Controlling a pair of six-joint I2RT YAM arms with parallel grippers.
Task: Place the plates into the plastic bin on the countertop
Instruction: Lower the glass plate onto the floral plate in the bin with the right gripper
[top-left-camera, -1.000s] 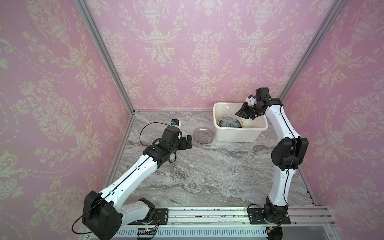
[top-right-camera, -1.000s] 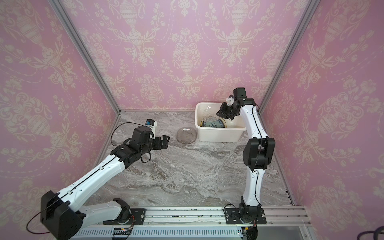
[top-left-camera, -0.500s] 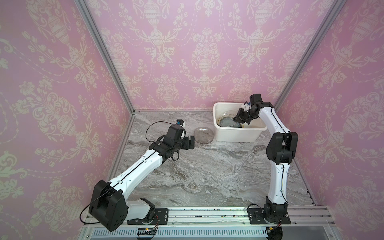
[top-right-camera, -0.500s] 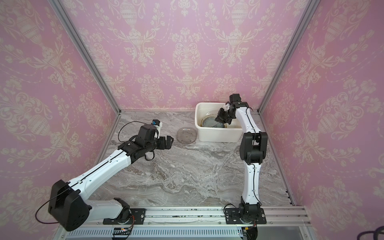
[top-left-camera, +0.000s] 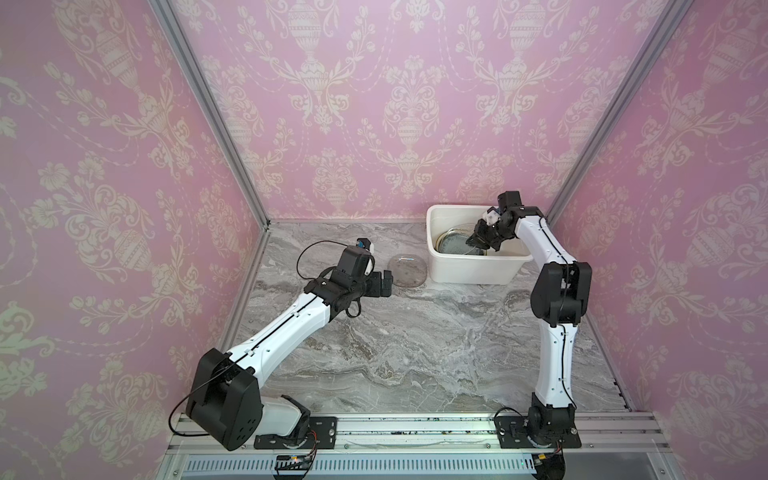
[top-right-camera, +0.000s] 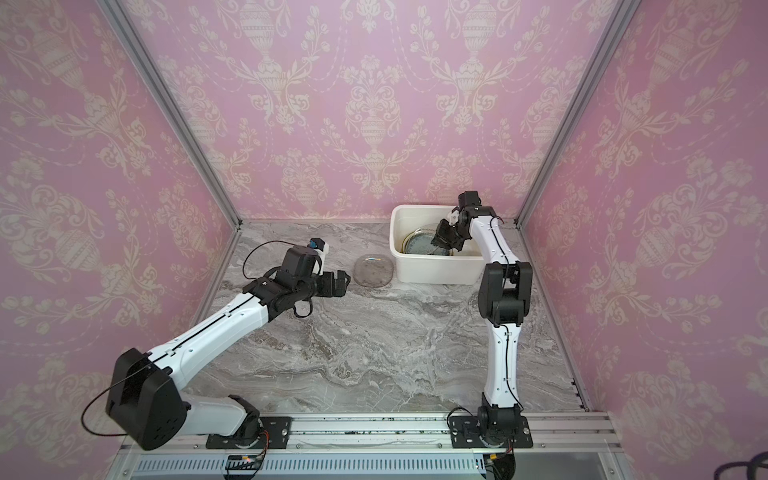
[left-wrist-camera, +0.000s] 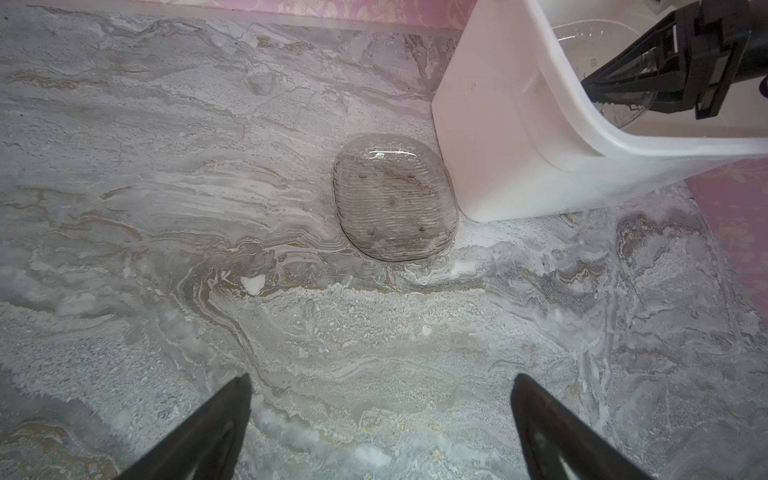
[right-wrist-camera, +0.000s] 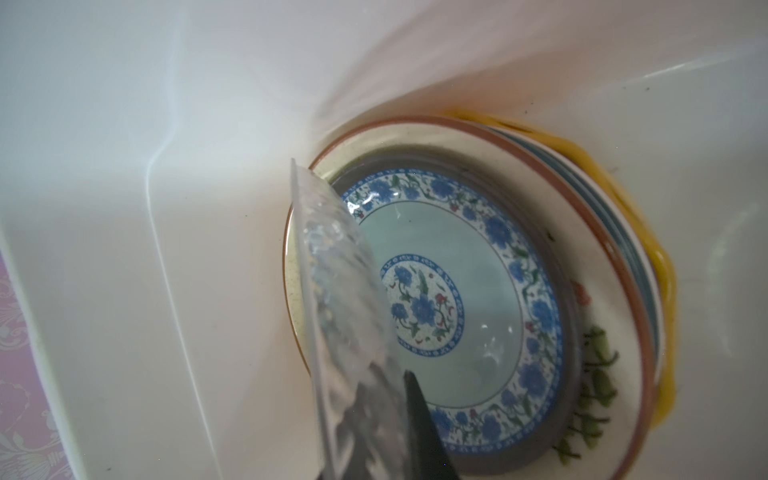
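The white plastic bin (top-left-camera: 473, 270) (top-right-camera: 436, 270) stands at the back right of the grey countertop (top-left-camera: 415, 353). My right gripper (top-left-camera: 476, 243) (top-right-camera: 439, 243) (right-wrist-camera: 390, 374) reaches down inside it, shut on the edge of a clear glass plate (right-wrist-camera: 332, 270) held tilted over the stack. Topmost in that stack is a teal patterned plate (right-wrist-camera: 449, 291), with a cream brown-rimmed plate (right-wrist-camera: 606, 332) and a yellow plate (right-wrist-camera: 660, 270) beneath. Another clear glass plate (top-left-camera: 408, 270) (top-right-camera: 374, 271) (left-wrist-camera: 395, 203) lies flat on the countertop just left of the bin. My left gripper (top-left-camera: 388, 283) (top-right-camera: 343, 283) (left-wrist-camera: 380, 378) hovers open and empty just short of it.
The bin's wall (left-wrist-camera: 498, 124) stands close beside the glass plate on the countertop. Pink papered walls with metal corner posts (top-left-camera: 216, 120) close in the back and sides. A silver rail (top-left-camera: 415, 428) runs along the front under both arm bases.
My right gripper has dropped from above the bin's rim down into the bin with the clear plate. The left arm has moved only a little, its open gripper still just short of the plate on the countertop.
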